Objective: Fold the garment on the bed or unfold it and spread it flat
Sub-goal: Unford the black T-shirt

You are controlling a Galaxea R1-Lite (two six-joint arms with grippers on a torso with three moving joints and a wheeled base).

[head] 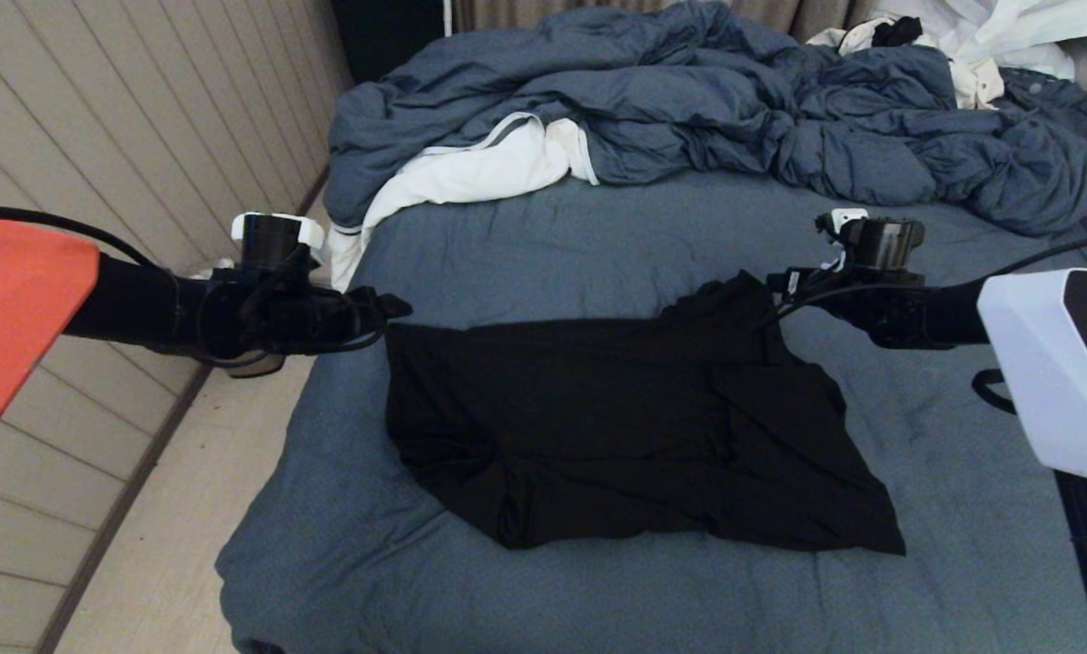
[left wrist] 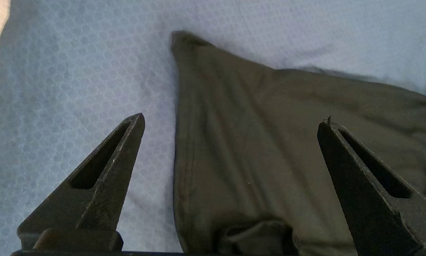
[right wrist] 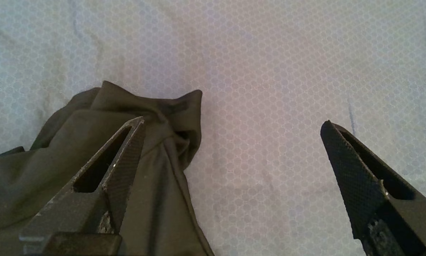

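The black garment lies spread on the slate-blue sheet of the bed, plain side up, with folds at its near left and right parts. My left gripper hovers at its far left corner, open. In the left wrist view the left gripper has its fingers wide apart over the garment's hemmed edge. My right gripper hangs open at the bunched far right corner. In the right wrist view the right gripper holds nothing; the garment lies under one finger, with bare sheet between the two.
A rumpled blue duvet with white lining fills the head of the bed. White clothes are piled at the far right. The panelled wall and floor run along the bed's left edge.
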